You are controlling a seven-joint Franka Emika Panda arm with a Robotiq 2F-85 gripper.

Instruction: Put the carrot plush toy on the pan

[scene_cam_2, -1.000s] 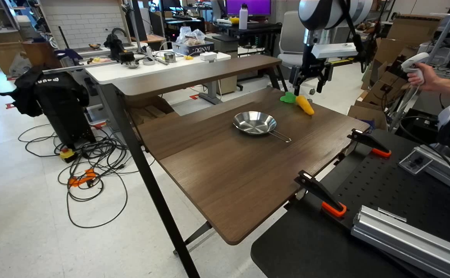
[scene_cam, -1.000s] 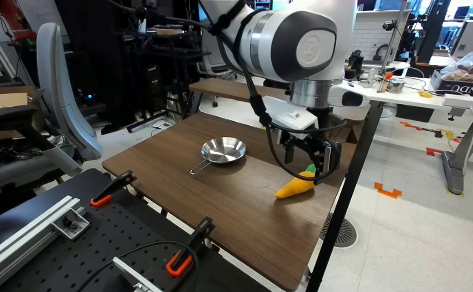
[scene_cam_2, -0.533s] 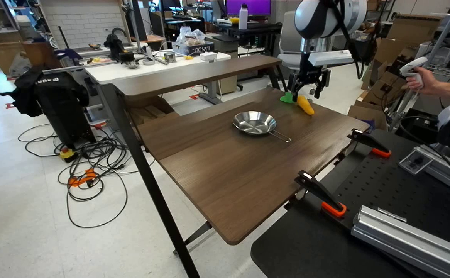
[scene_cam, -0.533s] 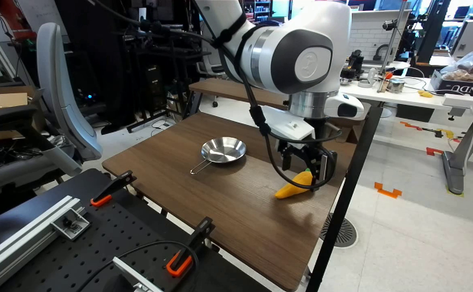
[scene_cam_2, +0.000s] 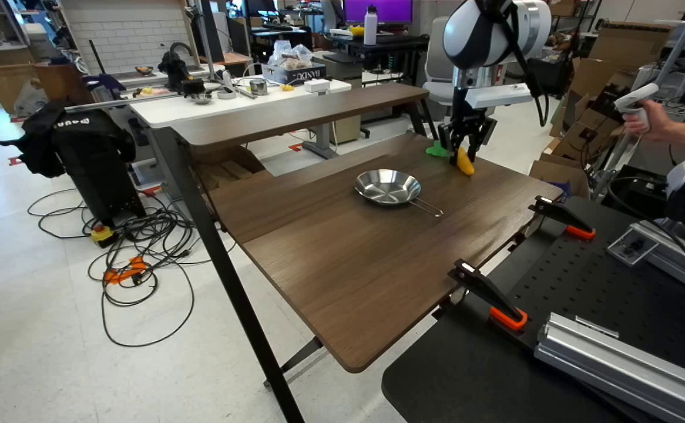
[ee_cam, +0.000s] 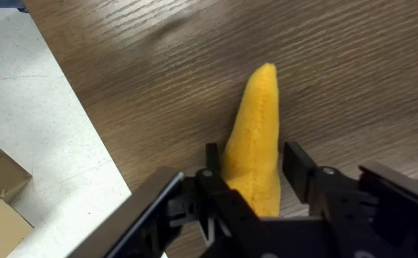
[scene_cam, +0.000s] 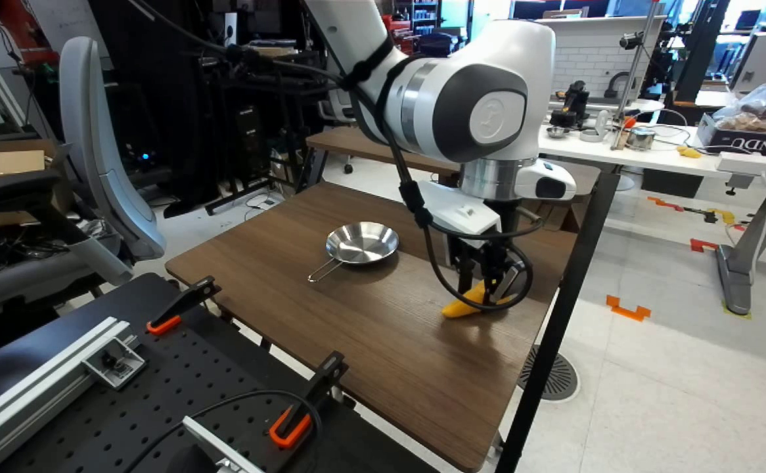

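Yellow-orange, cone-shaped plush carrot toy (ee_cam: 259, 118) is lying on the brown wood-grain table (scene_cam_2: 342, 264), its green leafy top (scene_cam_2: 436, 149) showing in an exterior view. Black two-finger gripper (ee_cam: 252, 154) is straddling the toy, fingers (ee_cam: 299, 168) standing apart, a sliver of table showing beside one. Shallow round silver metal pan (scene_cam: 362, 243) is sitting well apart from both. I'm also seeing a hand (scene_cam_2: 655, 120) holding a white controller (scene_cam_2: 636, 98).

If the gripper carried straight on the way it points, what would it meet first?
Probably the table: the gripper points roughly down, the carrot plush toy between its fingers, though depth below the fingertips is unclear.
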